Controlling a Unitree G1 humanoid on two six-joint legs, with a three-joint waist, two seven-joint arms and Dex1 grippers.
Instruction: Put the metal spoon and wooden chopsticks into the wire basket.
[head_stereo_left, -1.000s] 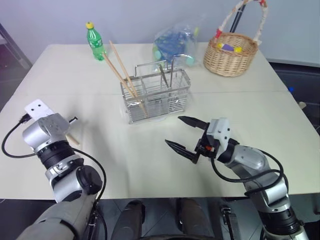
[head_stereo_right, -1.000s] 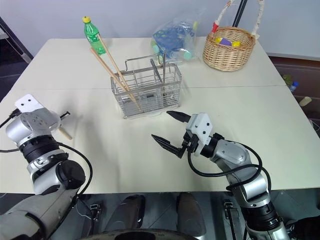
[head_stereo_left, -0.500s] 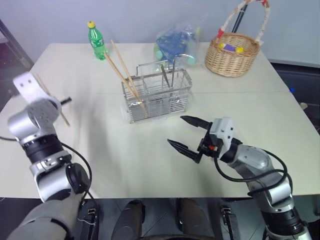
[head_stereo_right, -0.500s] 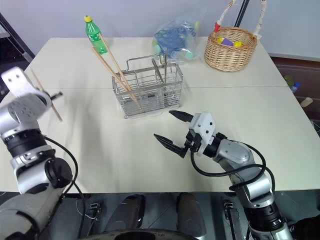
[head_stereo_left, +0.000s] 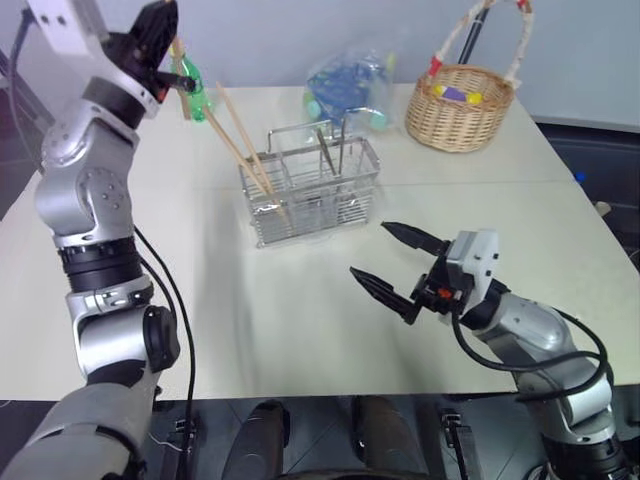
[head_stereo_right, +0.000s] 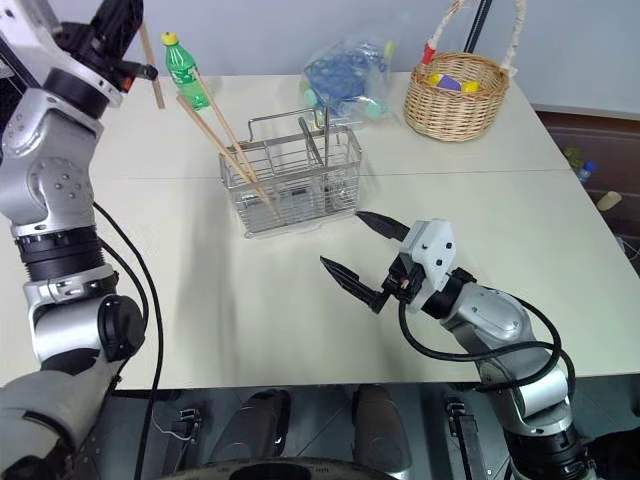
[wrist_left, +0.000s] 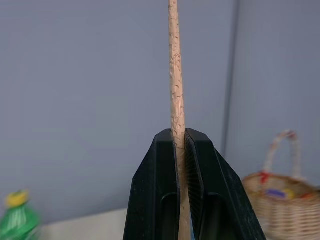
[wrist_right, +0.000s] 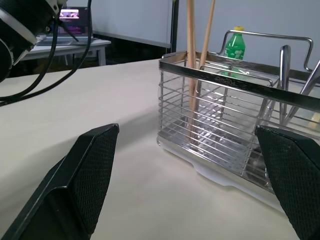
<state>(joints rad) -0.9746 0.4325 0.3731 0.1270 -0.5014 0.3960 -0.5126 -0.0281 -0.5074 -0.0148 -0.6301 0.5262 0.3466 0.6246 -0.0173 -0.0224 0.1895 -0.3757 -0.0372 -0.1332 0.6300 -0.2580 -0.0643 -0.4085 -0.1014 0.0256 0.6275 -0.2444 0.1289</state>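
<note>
The left gripper (wrist_left: 181, 150) is held high above the worktop (head_stereo_right: 300, 290), up and to the left of the wire basket (head_stereo_right: 293, 183), and its fingers (wrist_left: 210, 185) are clamped tight on a single wooden chopstick (wrist_left: 175, 85) — the stick is pinched squarely between the two black pads and runs on past them. In the head view that chopstick (head_stereo_right: 152, 68) is seen slanting beside the green bottle (head_stereo_right: 183, 68), which is stood behind and to the left of the basket.

Inside the basket, two more chopsticks (head_stereo_right: 225, 140) are leaned in the left-hand compartment, their upper ends angled out over the rim toward the bottle. Slim metal handles (head_stereo_right: 322, 145) are seen upright in a compartment further right; whether one of them is the spoon cannot be told.

The right gripper (head_stereo_right: 365, 255) is hovered well above the worktop, in front of the basket and slightly to its right — fingers (wrist_right: 82, 172) spread wide, nothing between them, tips pointed toward the basket.

Behind the basket a clear bag of blue items (head_stereo_right: 345, 75) is laid, and a wicker basket (head_stereo_right: 458, 95) is set well to the right of it.
</note>
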